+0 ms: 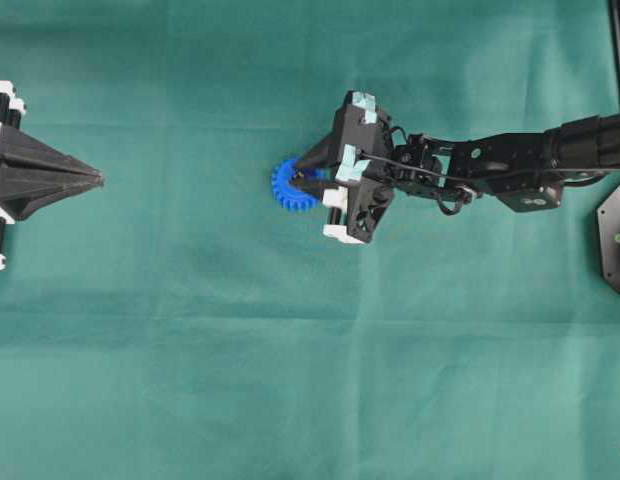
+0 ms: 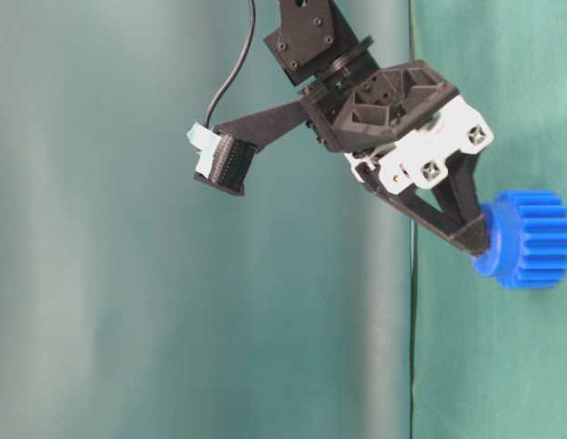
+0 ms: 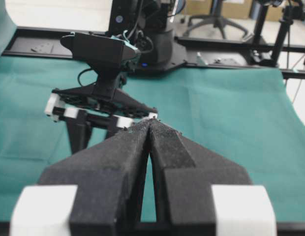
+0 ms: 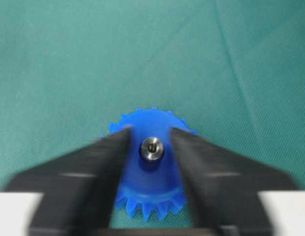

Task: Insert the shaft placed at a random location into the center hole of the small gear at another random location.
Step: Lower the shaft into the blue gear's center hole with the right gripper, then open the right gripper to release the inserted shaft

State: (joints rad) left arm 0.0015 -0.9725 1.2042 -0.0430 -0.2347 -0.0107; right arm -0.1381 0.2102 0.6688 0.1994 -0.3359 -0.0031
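I see the shaft (image 4: 151,148) standing in the gear (image 4: 147,187), its shiny end poking out of the hub mid-table on the green cloth (image 1: 290,380). Right gripper (image 4: 150,142) straddles it, fingers apart, not touching. Left gripper (image 1: 98,181) sits together at far left.

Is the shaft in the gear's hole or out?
In. The shaft stands in the small gear hub, between the right gripper open fingers.

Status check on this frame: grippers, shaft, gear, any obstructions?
Left gripper shut, parked clear. Right gripper open, fingers flanking the shaft. Shaft seated in small gear. Nothing in the way.
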